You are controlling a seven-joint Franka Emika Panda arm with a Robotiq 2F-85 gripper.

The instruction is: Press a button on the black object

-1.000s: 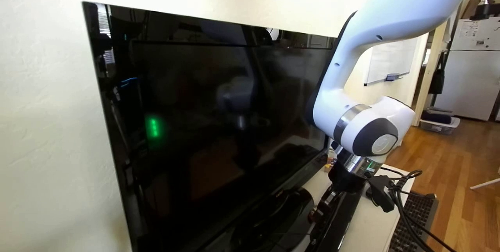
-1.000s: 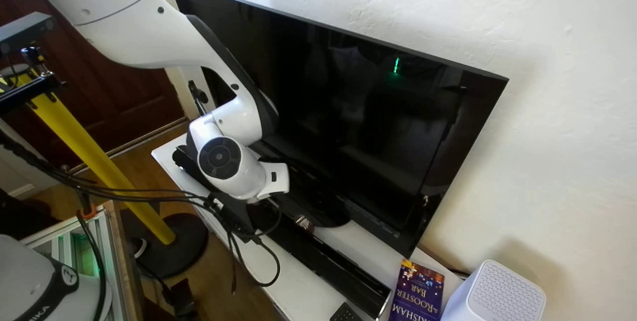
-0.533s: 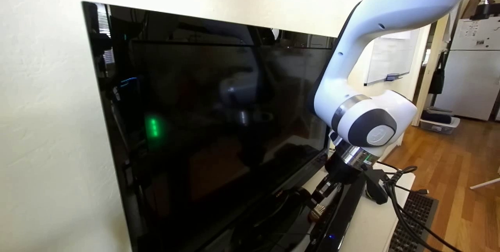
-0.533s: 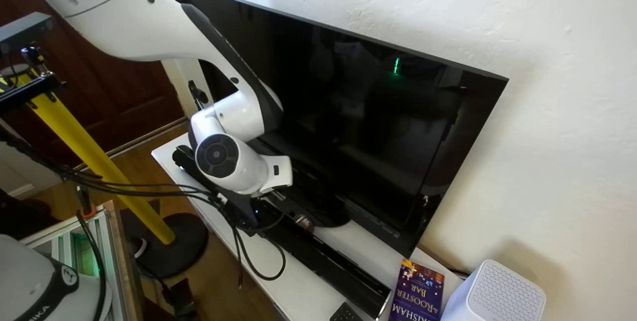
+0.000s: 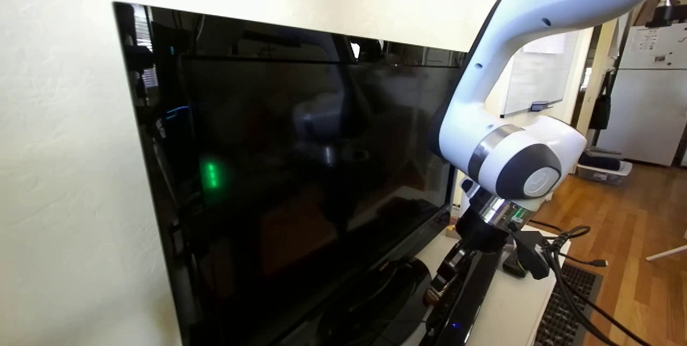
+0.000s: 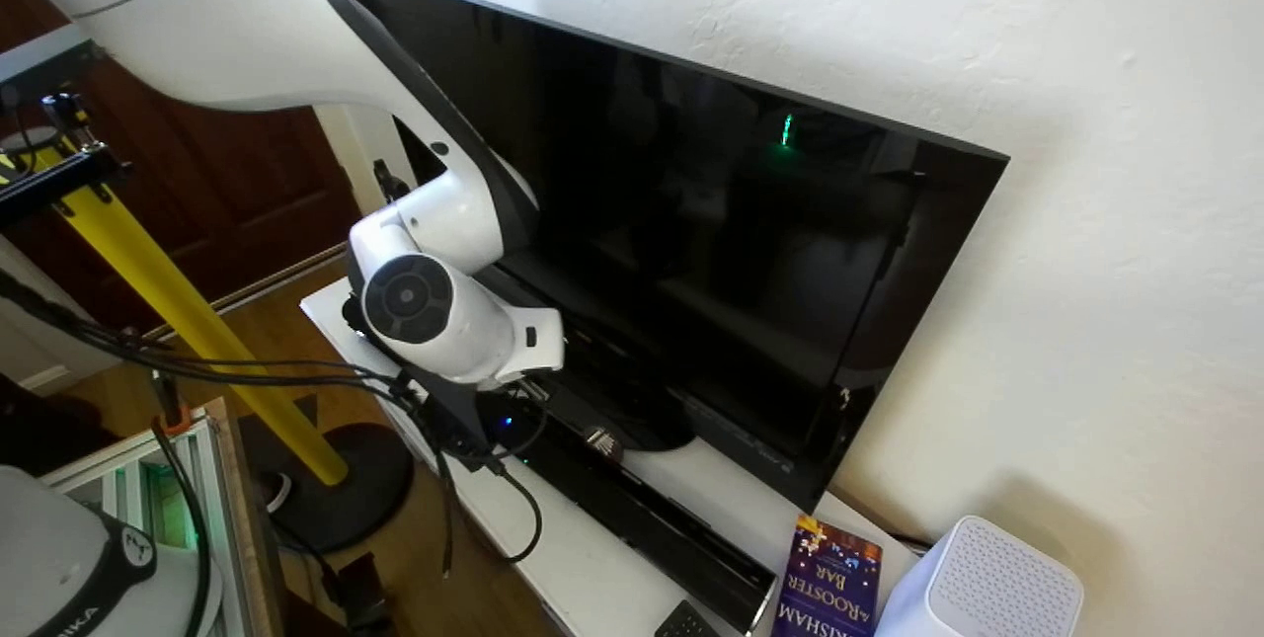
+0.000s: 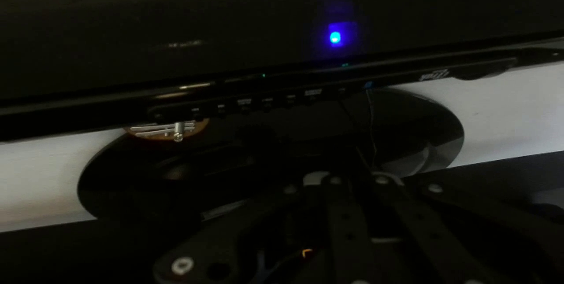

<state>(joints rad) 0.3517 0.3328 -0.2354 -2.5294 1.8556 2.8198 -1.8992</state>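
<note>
A large glossy television also stands in an exterior view; its oval stand shows in the wrist view. The black object, a long soundbar, lies before it. In the wrist view the soundbar has a row of small buttons along its edge and a lit blue light, also visible in both exterior views. My gripper is shut with nothing visible in it, over the stand and apart from the buttons in the image. In an exterior view the gripper hangs between television and soundbar; its tips are dark.
A wooden piece with metal tines lies between stand and soundbar. The white table also bears a book, a white speaker and a dark remote. Cables hang from my wrist. A wall is behind the television.
The soundbar's blue light, dark in an exterior view one second ago, is lit. My gripper rose. The television has not moved.
</note>
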